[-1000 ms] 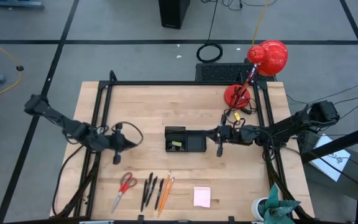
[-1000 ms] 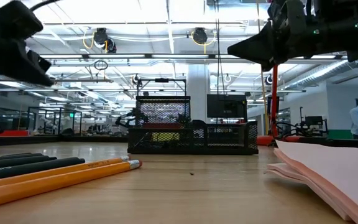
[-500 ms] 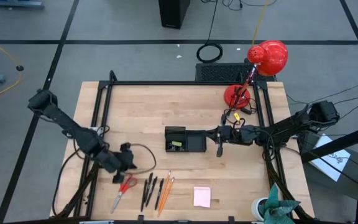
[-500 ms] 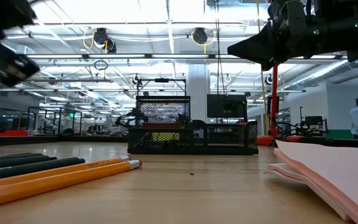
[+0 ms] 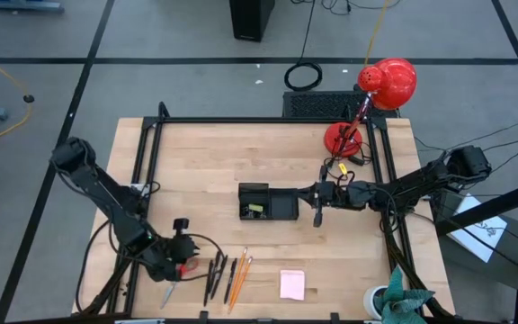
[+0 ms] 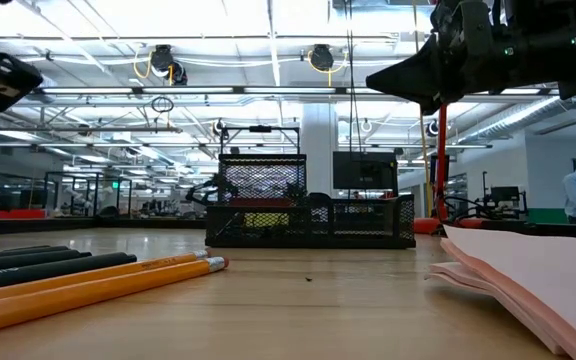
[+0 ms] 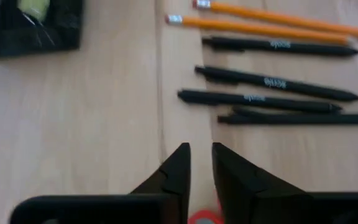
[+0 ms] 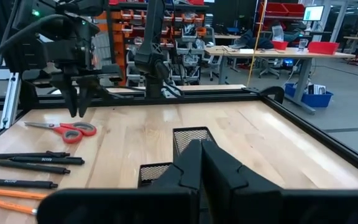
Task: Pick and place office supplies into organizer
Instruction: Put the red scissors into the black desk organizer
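**Left gripper over the scissors, near the front-left corner of the worktop**

I am holding my left gripper [image 5: 184, 256] low over the red-handled scissors [image 8: 64, 129], close to the front edge of the worktop [image 5: 268, 162] toward its left corner. My fingers are standing slightly parted, with a narrow gap between the tips; nothing is gripped. In my left wrist view a sliver of red handle is showing just below the fingertips [image 7: 178, 163].

The dark pens [image 7: 269, 79] are lying side by side just beside the scissors, and the orange pencils [image 7: 260, 28] are lying next to the pens, all near the front edge. The pale pink sticky-note pad [image 5: 291, 283] is resting flat farther right along the same edge.

The organizer [image 5: 267, 202] is sitting near the middle of the worktop, with a small yellow item [image 5: 255, 210] inside one compartment.

I am keeping my right gripper [image 5: 317, 214] closed and empty, just beside the organizer's right end. A red desk lamp [image 5: 371, 99] is standing at the rear right corner.
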Controlling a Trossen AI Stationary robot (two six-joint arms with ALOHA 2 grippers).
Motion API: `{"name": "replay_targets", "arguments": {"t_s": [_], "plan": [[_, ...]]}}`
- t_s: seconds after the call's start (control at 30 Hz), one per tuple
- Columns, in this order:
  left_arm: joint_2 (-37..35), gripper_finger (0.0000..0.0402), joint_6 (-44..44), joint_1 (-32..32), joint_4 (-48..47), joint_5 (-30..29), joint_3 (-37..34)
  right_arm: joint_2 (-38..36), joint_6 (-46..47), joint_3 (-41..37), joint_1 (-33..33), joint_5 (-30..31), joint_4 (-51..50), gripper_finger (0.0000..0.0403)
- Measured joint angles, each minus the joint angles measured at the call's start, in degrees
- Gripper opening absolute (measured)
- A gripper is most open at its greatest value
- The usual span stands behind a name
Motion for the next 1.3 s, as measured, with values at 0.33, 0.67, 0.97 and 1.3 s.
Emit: {"name": "replay_targets", "arguments": {"t_s": [0.33,0.67,0.97,1.3], "plan": [[0.4,0.0140,-2.7,0.0,-1.0,6.5,0.0,0.0,0.0,0.0,0.0,0.0,-0.5,0.0004],[0.4,0.0150,-22.9,-0.6,-14.6,12.4,-0.9,0.0,0.2,0.0,0.0,0.1,-0.6,0.0004],[0.4,0.0150,-30.7,-2.9,-10.1,14.2,-4.0,0.0,0.2,0.0,0.0,0.1,-0.8,0.0004],[0.4,0.0150,-34.2,-3.3,-9.6,11.8,-4.0,0.0,0.4,0.0,0.0,0.1,-0.8,0.0004]]}}
